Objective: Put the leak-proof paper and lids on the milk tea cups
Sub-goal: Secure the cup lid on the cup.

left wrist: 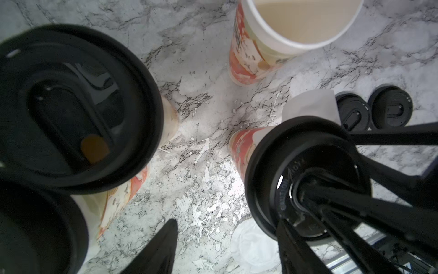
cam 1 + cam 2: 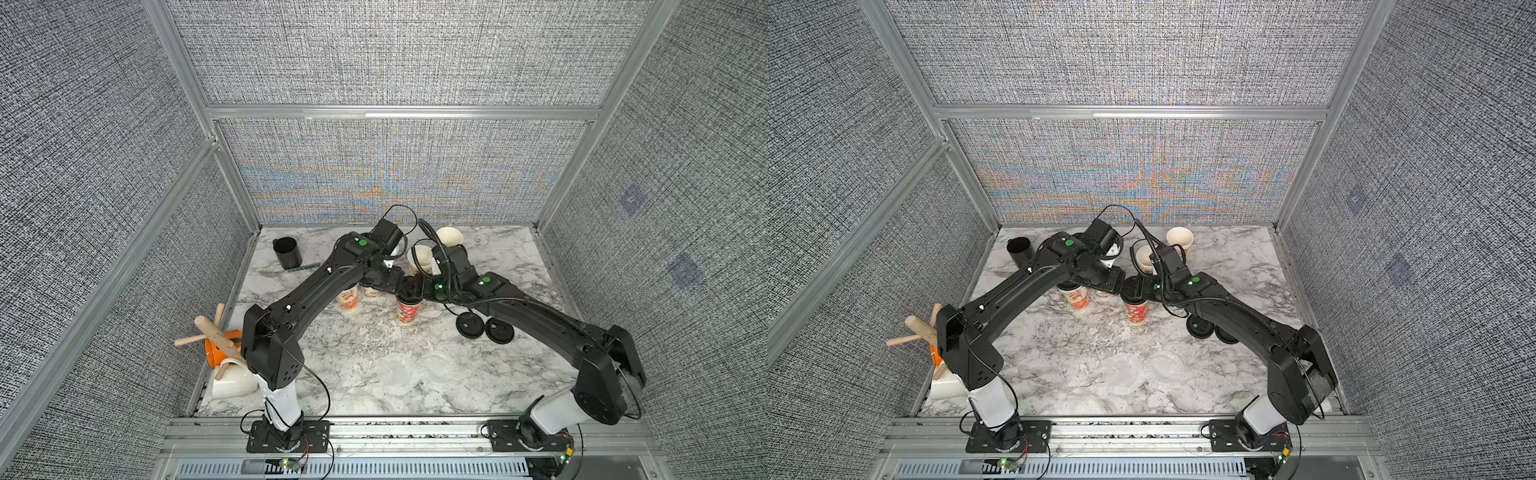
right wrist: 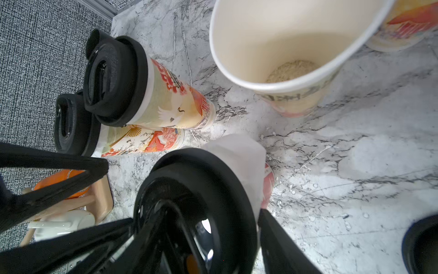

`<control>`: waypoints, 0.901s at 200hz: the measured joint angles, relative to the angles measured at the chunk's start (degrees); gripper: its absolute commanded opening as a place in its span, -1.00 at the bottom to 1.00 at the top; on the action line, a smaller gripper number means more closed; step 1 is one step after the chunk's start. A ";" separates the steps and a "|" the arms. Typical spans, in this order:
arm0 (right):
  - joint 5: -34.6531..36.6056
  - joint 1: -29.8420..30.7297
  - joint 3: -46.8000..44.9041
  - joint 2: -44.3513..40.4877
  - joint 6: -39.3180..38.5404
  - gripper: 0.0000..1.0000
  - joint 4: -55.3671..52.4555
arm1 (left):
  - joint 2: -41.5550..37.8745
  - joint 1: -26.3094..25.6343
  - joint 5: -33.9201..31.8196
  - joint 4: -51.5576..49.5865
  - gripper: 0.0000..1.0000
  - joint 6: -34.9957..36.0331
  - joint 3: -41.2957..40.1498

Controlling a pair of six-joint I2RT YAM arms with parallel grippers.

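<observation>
Two milk tea cups (image 2: 449,237) (image 2: 419,257) stand open at the back. Two others (image 2: 348,298) (image 1: 71,106) wear black lids. A red cup (image 2: 408,311) (image 3: 267,185) also has a black lid (image 3: 196,189), and leak-proof paper (image 3: 237,151) (image 1: 310,106) sticks out under it. My right gripper (image 3: 196,218) (image 2: 411,291) is part open at that lid's rim. My left gripper (image 1: 227,220) (image 2: 384,284) is open beside it, one finger (image 1: 296,249) against the lid. Two loose sheets (image 2: 395,374) (image 2: 438,365) lie on the marble near the front.
Two spare black lids (image 2: 469,326) (image 2: 498,330) lie under the right arm. A short black cup (image 2: 286,251) stands at the back left. A wooden rack (image 2: 208,332) with an orange mug (image 2: 216,353) and a white mug (image 2: 232,380) sits at the left edge.
</observation>
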 measured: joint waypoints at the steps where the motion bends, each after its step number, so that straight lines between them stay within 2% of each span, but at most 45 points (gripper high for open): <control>1: 0.02 0.00 -0.02 -0.04 0.07 0.26 0.00 | -0.02 0.00 0.04 0.07 0.36 -0.02 -0.04; 44: 0.11 0.04 -1.95 -1.75 3.74 0.18 0.31 | -0.55 -0.13 2.34 3.41 0.35 -1.25 -2.47; 180: 0.92 0.02 -4.11 -1.86 10.58 0.10 4.42 | -4.59 -0.13 2.03 4.50 0.27 -3.19 -7.37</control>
